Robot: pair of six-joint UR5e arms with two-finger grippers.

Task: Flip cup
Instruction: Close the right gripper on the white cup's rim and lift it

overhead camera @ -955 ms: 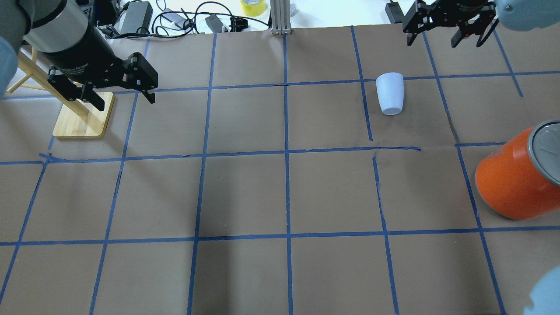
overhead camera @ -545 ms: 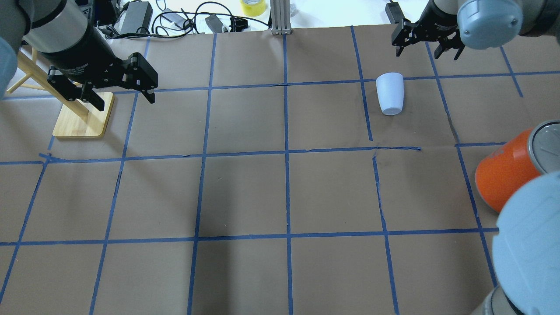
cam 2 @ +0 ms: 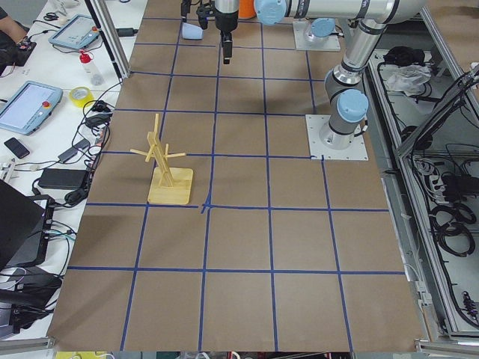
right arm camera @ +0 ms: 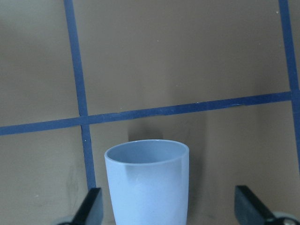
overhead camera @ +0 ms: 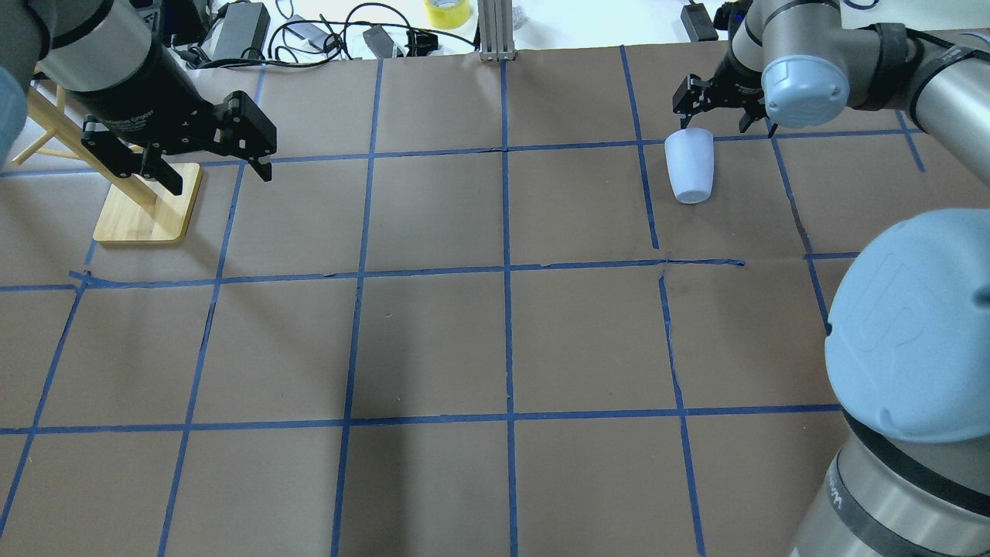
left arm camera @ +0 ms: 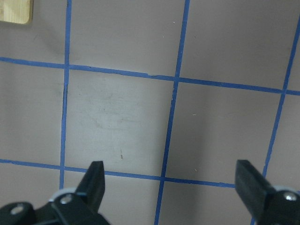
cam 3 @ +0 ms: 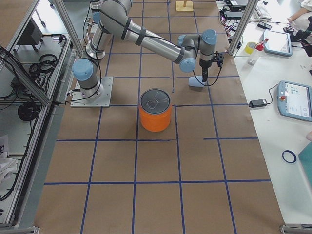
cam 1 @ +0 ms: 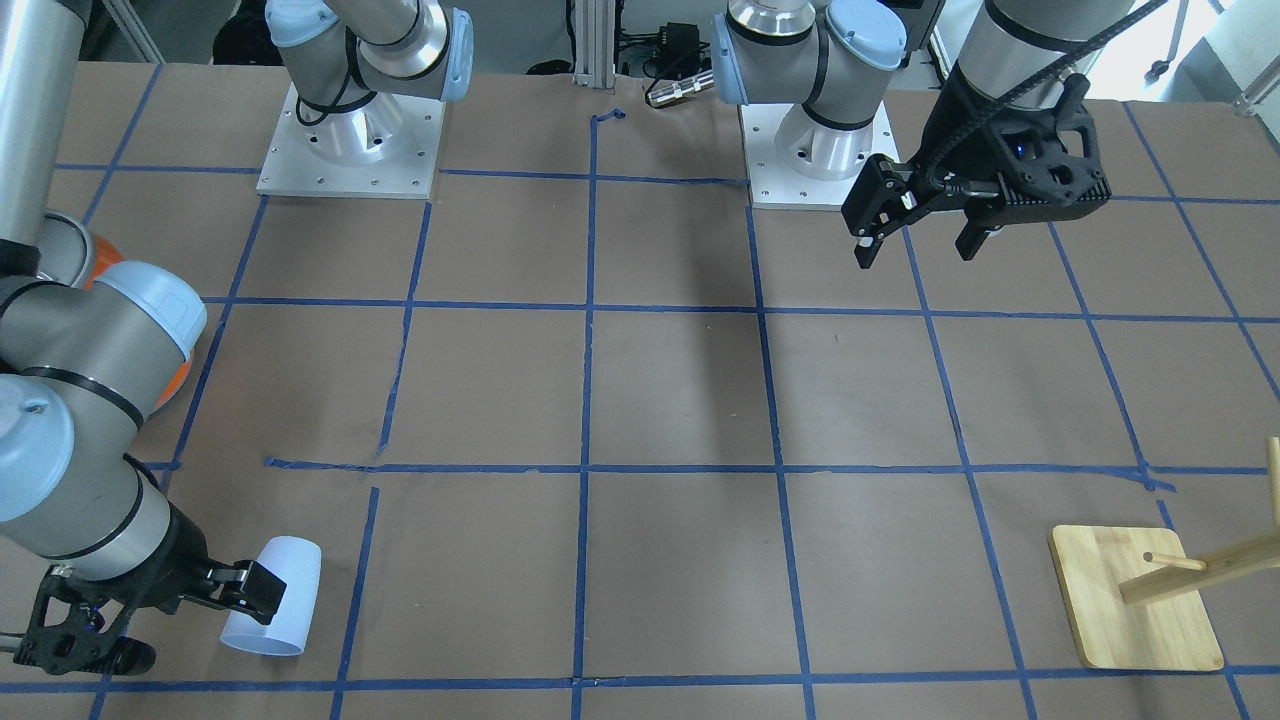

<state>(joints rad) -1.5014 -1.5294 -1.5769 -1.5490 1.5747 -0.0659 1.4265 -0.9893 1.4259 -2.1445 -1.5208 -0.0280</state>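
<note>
The cup (overhead camera: 690,166) is a small pale blue-white tumbler lying on its side on the brown paper, wide end pointing away from the robot. It also shows in the front-facing view (cam 1: 275,597). My right gripper (overhead camera: 723,124) is open and hovers just over the cup's far, wide end. In the right wrist view the cup (right arm camera: 147,183) sits between the open fingers of the gripper (right arm camera: 169,206), nearer the left one. My left gripper (overhead camera: 219,174) is open and empty, held above the table at the far left, well away from the cup.
A wooden peg stand (overhead camera: 147,213) stands under the left arm. The large orange can (cam 3: 155,111) stands nearer the robot than the cup, and the right arm's elbow (overhead camera: 913,325) hides it in the overhead view. Cables and tape lie beyond the far edge (overhead camera: 325,35).
My right gripper has moved left and down from the far right corner to the cup's wide end. The right arm's elbow has swung in over the orange can. The left arm has not moved.
</note>
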